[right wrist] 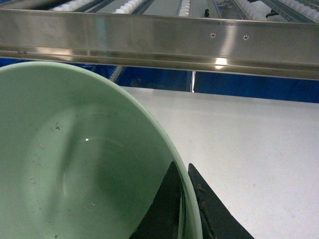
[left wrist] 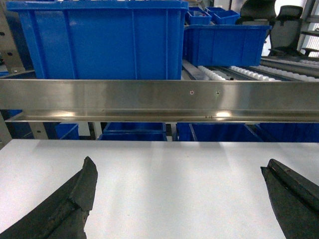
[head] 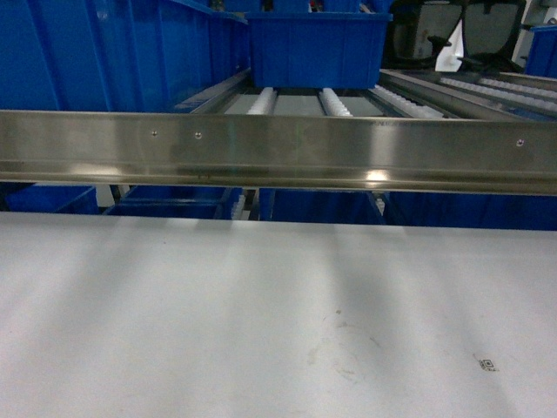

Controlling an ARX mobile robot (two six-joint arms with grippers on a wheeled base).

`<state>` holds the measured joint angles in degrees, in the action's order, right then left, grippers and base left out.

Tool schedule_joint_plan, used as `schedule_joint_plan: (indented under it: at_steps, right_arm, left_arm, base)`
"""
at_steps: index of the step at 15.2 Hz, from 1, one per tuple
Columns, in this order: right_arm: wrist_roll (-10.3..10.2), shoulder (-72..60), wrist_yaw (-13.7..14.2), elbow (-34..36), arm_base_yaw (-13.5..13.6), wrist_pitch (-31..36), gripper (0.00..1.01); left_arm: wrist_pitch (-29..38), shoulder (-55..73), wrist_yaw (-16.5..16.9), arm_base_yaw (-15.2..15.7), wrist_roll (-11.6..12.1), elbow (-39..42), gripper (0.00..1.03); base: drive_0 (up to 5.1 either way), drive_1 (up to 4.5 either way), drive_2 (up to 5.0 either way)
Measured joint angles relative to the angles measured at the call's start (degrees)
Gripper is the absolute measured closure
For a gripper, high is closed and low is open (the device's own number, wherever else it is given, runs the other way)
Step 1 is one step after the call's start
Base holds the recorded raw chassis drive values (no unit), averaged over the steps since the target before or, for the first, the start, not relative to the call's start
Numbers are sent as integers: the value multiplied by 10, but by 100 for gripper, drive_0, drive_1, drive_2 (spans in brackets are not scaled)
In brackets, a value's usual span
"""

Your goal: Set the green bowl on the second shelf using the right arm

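The green bowl [right wrist: 75,164] fills the left of the right wrist view, pale mint and smooth. My right gripper [right wrist: 183,172] is shut on its rim, one finger inside the bowl and one outside. The bowl hangs above the white tabletop [right wrist: 249,144], in front of and a little below the second shelf's steel front beam [right wrist: 159,42]. In the head view that beam [head: 278,152] crosses the frame, with white roller tracks [head: 335,103] behind it; neither the bowl nor either gripper shows there. My left gripper [left wrist: 177,174] stands wide open over the tabletop, nothing between its fingers.
Large blue bins [left wrist: 99,42] [head: 318,48] stand on the shelf at the left and centre. More blue bins [head: 174,205] sit on the level under the beam. The roller tracks at the right [head: 496,91] carry nothing. Office chairs [head: 487,30] stand far behind.
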<state>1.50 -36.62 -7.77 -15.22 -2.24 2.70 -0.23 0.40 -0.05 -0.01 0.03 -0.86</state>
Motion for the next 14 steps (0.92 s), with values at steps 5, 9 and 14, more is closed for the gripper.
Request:
schedule_joint_plan:
  at_steps: [5, 9, 14]
  right_arm:
    - [0, 0, 2, 1, 0, 0, 99]
    - [0, 0, 1, 1, 0, 0, 99]
    - [0, 0, 1, 1, 0, -1, 99]
  left_arm:
    - [-1, 0, 1, 0, 0, 0, 5]
    - [0, 0, 0, 0, 0, 0, 5]
    - [0, 0, 0, 0, 0, 0, 5]
  base:
    - [0, 0, 0]
    - [0, 0, 0]
    - [0, 0, 0]
